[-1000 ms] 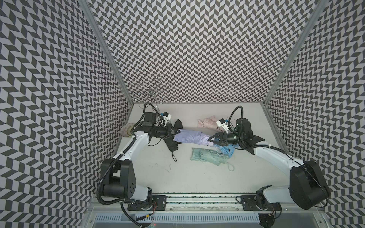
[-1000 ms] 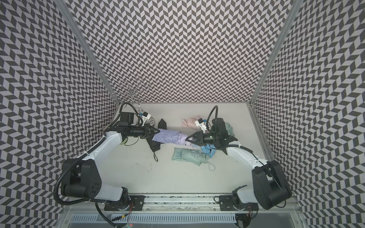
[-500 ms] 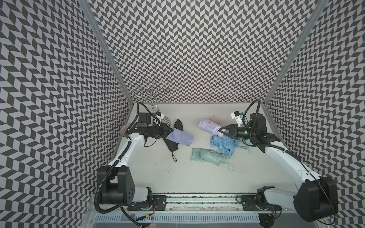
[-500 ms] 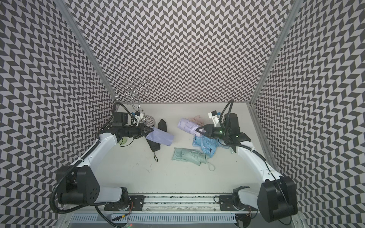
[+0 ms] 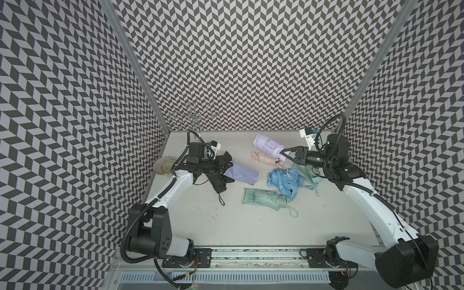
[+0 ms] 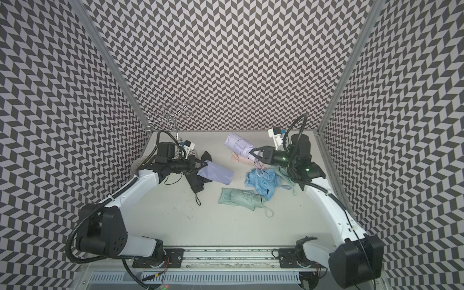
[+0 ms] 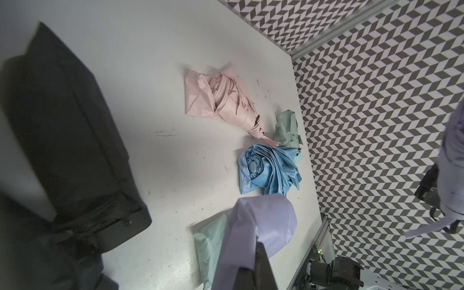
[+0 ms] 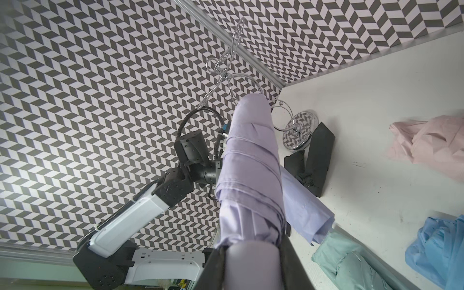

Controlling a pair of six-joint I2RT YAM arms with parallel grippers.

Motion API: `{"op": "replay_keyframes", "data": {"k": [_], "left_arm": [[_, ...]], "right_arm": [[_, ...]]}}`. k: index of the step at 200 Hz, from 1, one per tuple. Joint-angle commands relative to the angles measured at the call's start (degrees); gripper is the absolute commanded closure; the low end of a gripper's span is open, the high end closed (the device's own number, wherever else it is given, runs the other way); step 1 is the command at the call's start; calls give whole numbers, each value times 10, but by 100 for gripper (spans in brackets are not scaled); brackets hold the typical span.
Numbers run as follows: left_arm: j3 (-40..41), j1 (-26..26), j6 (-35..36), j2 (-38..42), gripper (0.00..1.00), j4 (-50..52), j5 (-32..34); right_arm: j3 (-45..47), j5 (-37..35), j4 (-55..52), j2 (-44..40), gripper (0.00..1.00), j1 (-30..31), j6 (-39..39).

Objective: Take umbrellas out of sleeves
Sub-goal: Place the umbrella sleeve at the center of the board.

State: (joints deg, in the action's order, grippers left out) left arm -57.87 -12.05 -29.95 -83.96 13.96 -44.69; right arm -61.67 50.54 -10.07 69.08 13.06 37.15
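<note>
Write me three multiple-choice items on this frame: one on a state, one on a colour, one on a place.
1. The lilac umbrella is:
A. fully out of the lilac sleeve
B. half inside it
C. opened wide

2. The umbrella in the right gripper is:
A. pink
B. lilac
C. black

3. The lilac sleeve is held:
A. by the right gripper
B. by neither gripper
C. by the left gripper

Answers:
1 A: umbrella and sleeve are well apart in both top views.
2 B: the right wrist view shows lilac pleats rising from its jaws.
3 C: its jaws pinch one end of the sleeve.
</note>
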Motion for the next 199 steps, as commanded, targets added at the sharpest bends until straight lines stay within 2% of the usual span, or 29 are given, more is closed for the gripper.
{"op": "replay_keyframes", "data": {"k": [1, 37, 129, 137, 175, 199], "left_arm": [[1, -23, -46, -39, 100, -99, 21], [-12, -42, -47, -105, 100, -128, 61], [-43, -61, -39, -209, 100, -143, 79], [-47, -64, -40, -217, 97, -141, 80], [-63, -68, -32, -230, 59, -121, 88], [-72, -68, -11, -215, 42, -84, 102]], "right_arm": [[0, 23, 73, -7, 96, 6, 17], [5, 26, 79, -2, 96, 11, 20], [40, 29, 99, 8, 96, 13, 26], [43, 29, 101, 8, 96, 13, 27], [57, 27, 101, 6, 96, 13, 28], [66, 25, 105, 3, 96, 13, 30]]}}
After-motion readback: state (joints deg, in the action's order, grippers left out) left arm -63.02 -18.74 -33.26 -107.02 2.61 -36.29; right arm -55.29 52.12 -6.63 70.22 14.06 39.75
